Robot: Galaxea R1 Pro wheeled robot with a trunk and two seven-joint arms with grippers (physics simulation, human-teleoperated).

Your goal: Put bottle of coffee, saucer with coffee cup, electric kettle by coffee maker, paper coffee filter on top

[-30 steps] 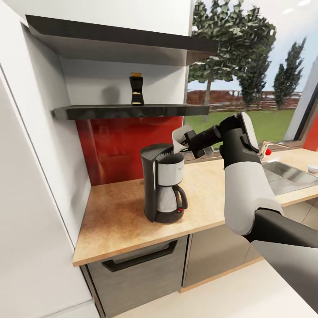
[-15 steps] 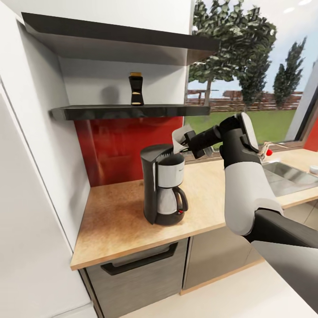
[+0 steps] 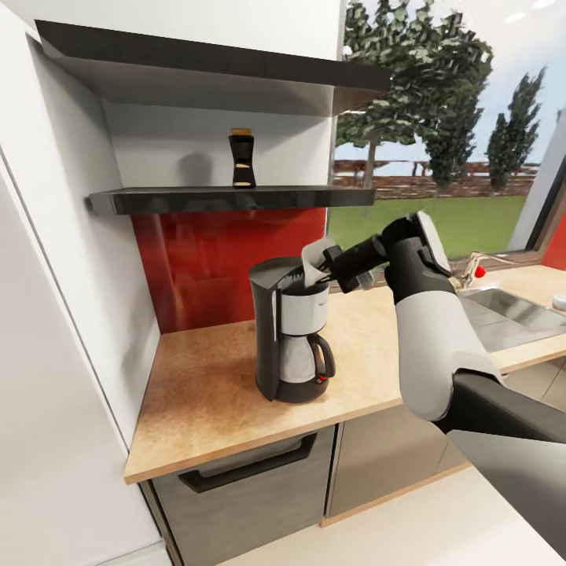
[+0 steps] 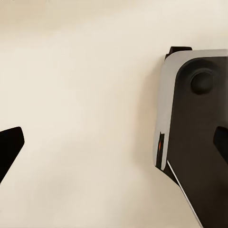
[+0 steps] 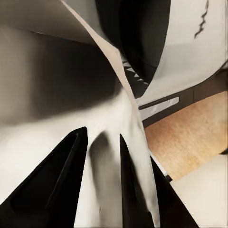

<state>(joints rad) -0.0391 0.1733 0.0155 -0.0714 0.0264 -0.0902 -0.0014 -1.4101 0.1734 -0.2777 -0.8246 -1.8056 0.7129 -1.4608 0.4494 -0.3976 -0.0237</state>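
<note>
Our coffee maker (image 3: 291, 330) stands upright on the light-wood surface (image 3: 204, 393), set back from the front edge and well off the white wall at our left, with bare wood on both sides of it. The red backsplash (image 3: 212, 251) runs behind it. Above, the thin black kitchen shelf (image 3: 220, 199) carries the bottle of coffee (image 3: 243, 159), upright near the shelf's middle, with open shelf to either side. A thicker dark ledge (image 3: 204, 67) hangs higher up. To our right the surface runs on to the steel sink (image 3: 511, 310) below the window.

Our right arm reaches forward and to the left across the surface, forearm raised, wrist bent so the right hand (image 3: 330, 263) points at the machine's open top. Its fingers are pinched closed on the paper coffee filter (image 3: 314, 263); in the right wrist view the two dark fingers (image 5: 52, 185) press either side of the white paper (image 5: 104, 142), with the machine's dark top opening just beyond. The filter's lower end sits at the machine's upper rim; we cannot tell whether it touches.

The left hand (image 4: 114, 147) shows its fingertips spread wide apart at the frame edges, holding nothing, over pale floor beside part of our own base.
</note>
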